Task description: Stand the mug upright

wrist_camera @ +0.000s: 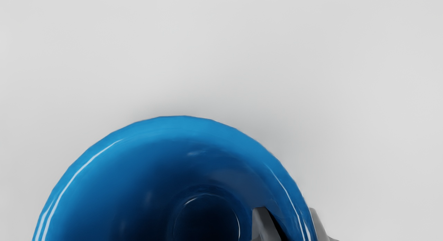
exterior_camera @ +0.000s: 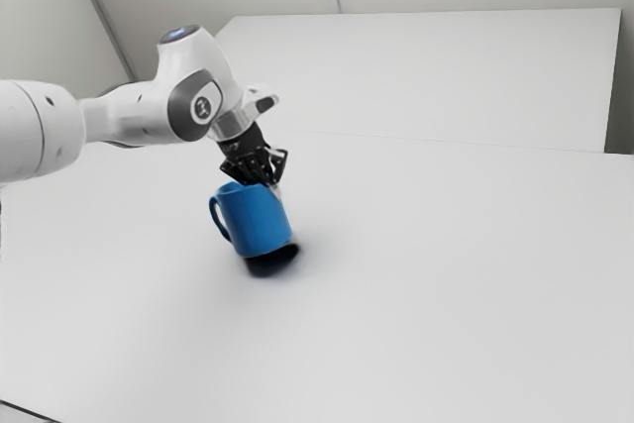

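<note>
The black gripper points down onto the rim of the blue mug, whose handle faces the exterior view's left. The mug leans a little, mouth up, with a dark shadow beneath its base. In the wrist view I look into the open mouth of the mug. There the gripper has one fingertip inside the mug and the other outside, with the wall pinched between them. Whether the base touches the table is hard to tell.
The white table extends all around the mug. A pale panel stands behind it, towards the top of the exterior view.
</note>
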Available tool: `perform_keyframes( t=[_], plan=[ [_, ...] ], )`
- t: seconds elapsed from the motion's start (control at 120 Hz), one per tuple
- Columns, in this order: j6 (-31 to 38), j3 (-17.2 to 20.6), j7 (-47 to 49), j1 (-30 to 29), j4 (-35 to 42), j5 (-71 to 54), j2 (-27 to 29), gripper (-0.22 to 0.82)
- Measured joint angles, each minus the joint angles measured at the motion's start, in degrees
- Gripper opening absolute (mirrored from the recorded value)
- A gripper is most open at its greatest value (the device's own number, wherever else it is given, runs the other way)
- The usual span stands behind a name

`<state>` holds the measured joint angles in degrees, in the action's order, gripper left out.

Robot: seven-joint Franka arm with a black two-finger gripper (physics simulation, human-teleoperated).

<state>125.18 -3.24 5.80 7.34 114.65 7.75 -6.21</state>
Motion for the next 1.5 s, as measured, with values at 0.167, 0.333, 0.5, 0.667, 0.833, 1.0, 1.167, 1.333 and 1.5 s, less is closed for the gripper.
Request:
perform_keyframes(
  t=[0.167,0.333,0.5,0.667,0.833,1.0,1.167,1.333,1.5],
  plan=[
    [6.59,-0.01,1.19,0.77,2.96,-7.72,0.64,-0.1],
    [11.68,-0.03,2.14,0.9,5.84,-11.28,1.82,-0.11],
    [15.74,-0.06,3.02,0.87,8.99,-12.36,2.71,-0.11],
    [18.22,0.01,3.96,0.99,11.4,-12.53,2.66,-0.1],
    [19.33,0.04,4.67,1.0,11.7,-12.45,2.2,-0.03],
    [18.68,0.02,4.76,1.07,11.36,-12.2,3.73,0.3],
    [13.45,-1.64,4.85,2.51,6.98,-12.17,5.17,0.47],
    [2.41,-1.92,4.89,2.07,-2.35,-12.15,5.22,0.54],
    [-8.46,-2.28,4.88,1.59,-10.82,-12.17,4.91,0.58]
  ],
)
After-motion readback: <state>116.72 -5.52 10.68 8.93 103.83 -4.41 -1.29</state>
